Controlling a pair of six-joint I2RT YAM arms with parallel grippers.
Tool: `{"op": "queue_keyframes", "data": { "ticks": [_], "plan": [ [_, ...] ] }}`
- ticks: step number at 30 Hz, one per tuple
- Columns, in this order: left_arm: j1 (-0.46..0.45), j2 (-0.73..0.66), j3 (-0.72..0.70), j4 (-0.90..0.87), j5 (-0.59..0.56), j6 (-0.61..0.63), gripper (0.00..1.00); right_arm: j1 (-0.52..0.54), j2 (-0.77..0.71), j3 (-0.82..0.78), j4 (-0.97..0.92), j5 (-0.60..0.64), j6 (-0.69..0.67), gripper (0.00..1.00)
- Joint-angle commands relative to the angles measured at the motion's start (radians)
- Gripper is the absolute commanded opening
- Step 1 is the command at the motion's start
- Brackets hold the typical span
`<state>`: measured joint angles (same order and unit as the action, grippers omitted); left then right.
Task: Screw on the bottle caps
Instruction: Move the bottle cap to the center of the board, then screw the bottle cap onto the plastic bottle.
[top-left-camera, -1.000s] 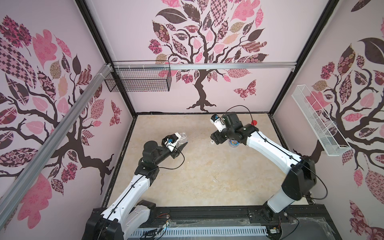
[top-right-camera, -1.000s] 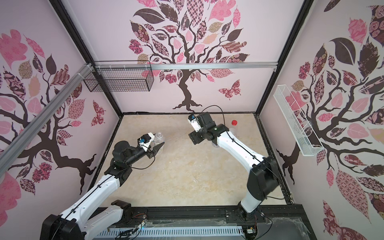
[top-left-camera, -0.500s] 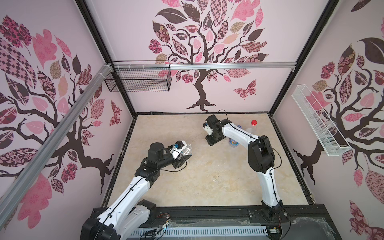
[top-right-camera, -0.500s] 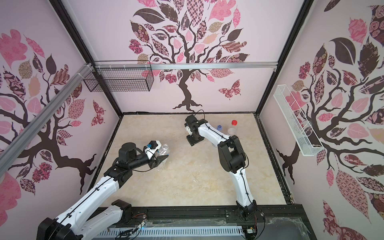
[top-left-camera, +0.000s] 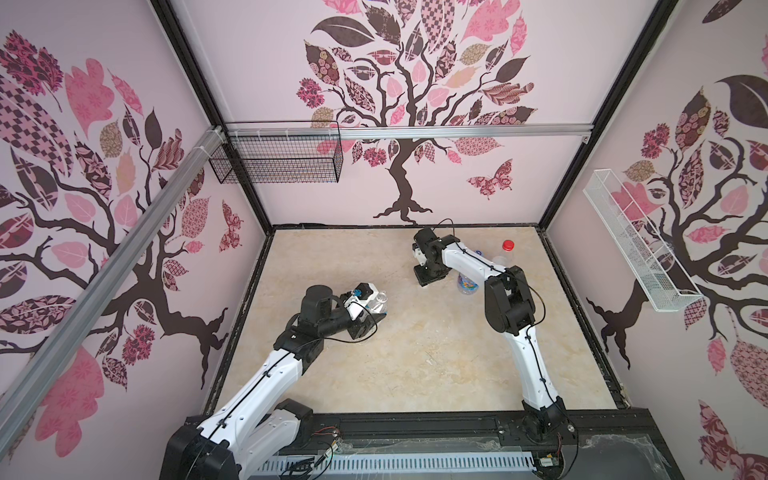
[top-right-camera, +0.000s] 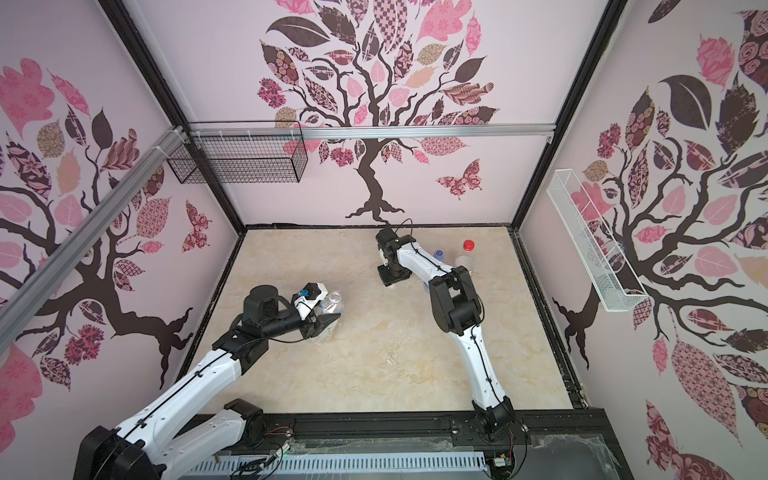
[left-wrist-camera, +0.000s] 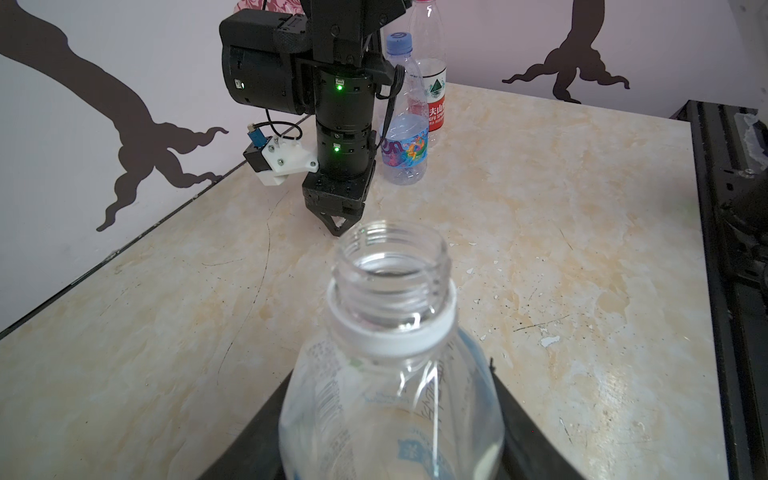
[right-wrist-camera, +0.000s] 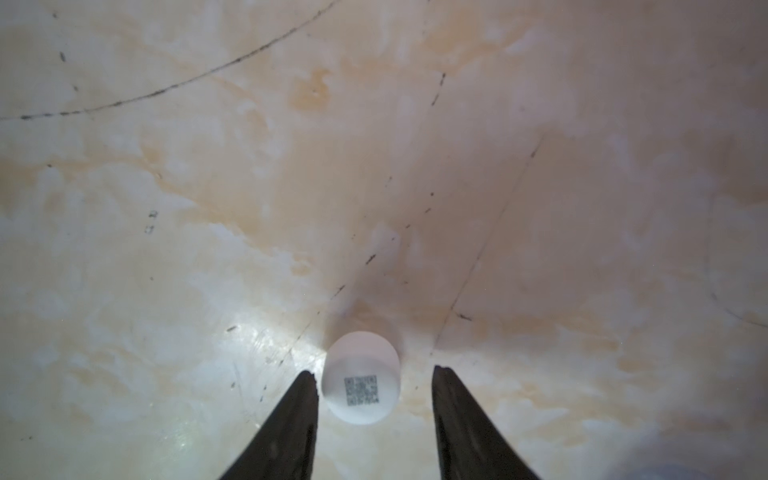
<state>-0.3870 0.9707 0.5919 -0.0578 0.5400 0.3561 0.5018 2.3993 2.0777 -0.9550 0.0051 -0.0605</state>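
The red round cap (top-left-camera: 508, 245) and blue round cap (left-wrist-camera: 398, 41) look fitted, but the left gripper (top-left-camera: 368, 322) clamps the uncapped clear plastic bottle (left-wrist-camera: 390, 395) while the part-open right gripper (right-wrist-camera: 376, 374) straddles the white round cap (right-wrist-camera: 360, 382) on the tabletop (right-wrist-camera: 166, 166), ungripped.

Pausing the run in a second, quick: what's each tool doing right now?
Left tool: closed on the uncapped bottle.
Right tool: open, straddling the white cap, not yet clamped.

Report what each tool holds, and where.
Left tool grips the clear uncapped plastic bottle by its body. Right tool holds nothing; its jaws straddle the white round cap.
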Motion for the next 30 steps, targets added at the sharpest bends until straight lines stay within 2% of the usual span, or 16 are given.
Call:
{"op": "queue_keyframes", "data": {
  "ticks": [1, 6, 8, 11, 16, 20, 24, 28, 30],
  "plan": [
    [-0.004, -0.004, 0.006, 0.001, 0.005, -0.007, 0.50, 0.007, 0.051, 0.047, -0.020, -0.021, 0.021, 0.48],
    [-0.004, -0.008, 0.006, -0.002, 0.002, -0.003, 0.50, 0.009, 0.046, 0.044, -0.065, -0.021, 0.020, 0.40],
    [-0.004, -0.008, 0.007, 0.000, 0.000, -0.004, 0.50, 0.015, 0.015, 0.004, -0.084, -0.026, 0.016, 0.33],
    [-0.005, -0.008, 0.005, 0.003, -0.004, -0.004, 0.51, 0.037, -0.068, -0.102, -0.114, -0.063, 0.024, 0.32],
    [-0.005, -0.012, -0.006, 0.018, -0.012, -0.005, 0.51, 0.094, -0.265, -0.419, -0.047, -0.021, 0.070, 0.34],
    [-0.009, -0.010, -0.010, 0.025, -0.013, -0.006, 0.52, 0.118, -0.368, -0.618, 0.031, -0.007, 0.097, 0.37],
    [-0.011, -0.013, -0.015, 0.031, -0.014, -0.009, 0.52, 0.143, -0.388, -0.694, 0.040, -0.018, 0.096, 0.45],
    [-0.013, -0.016, -0.015, 0.025, -0.012, -0.010, 0.53, 0.143, -0.389, -0.692, -0.006, -0.028, 0.096, 0.53],
    [-0.015, -0.020, -0.016, 0.023, -0.014, -0.010, 0.53, 0.143, -0.397, -0.692, -0.022, -0.035, 0.094, 0.54]
  ]
}}
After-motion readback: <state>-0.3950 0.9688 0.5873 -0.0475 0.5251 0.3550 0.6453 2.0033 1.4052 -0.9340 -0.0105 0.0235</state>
